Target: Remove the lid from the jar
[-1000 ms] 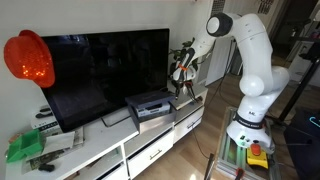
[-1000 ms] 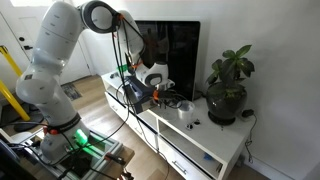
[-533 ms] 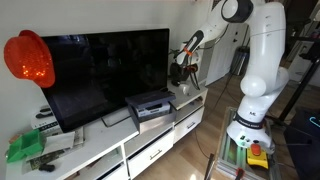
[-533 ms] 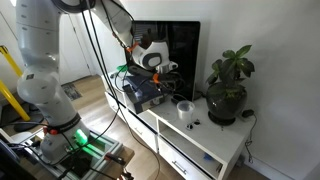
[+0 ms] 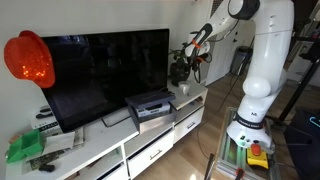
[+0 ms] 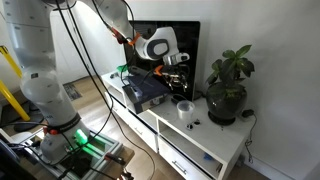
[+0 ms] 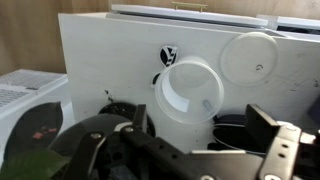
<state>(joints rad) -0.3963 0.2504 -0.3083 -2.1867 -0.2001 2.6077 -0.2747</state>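
Arm change: lifted since a second before. Then sat low beside the jar (image 7: 190, 92), was partway up half a second before, now high in front of the television (image 5: 100, 70) in the second exterior view.
Gripper (image 6: 178, 62): released. In the wrist view, spread wide (image 7: 195, 140) with nothing between the fingers (image 7: 282, 142).
Jar position: stood upright on the white surface (image 6: 215, 148), mouth open, pale and cylindrical, below the raised gripper. Same spot as a second before in an exterior view (image 6: 185, 108).
Lid (image 7: 250, 57): pale round disc, lay flat on the surface just beside the jar.
Neighbours: grey box-shaped device (image 6: 150, 92) on one side of the jar, potted plant (image 6: 228, 85) on the other, both unmoved.
Writing: none readable. Small dark item (image 7: 168, 57) with a pale mark lay near the jar, too small to make out.
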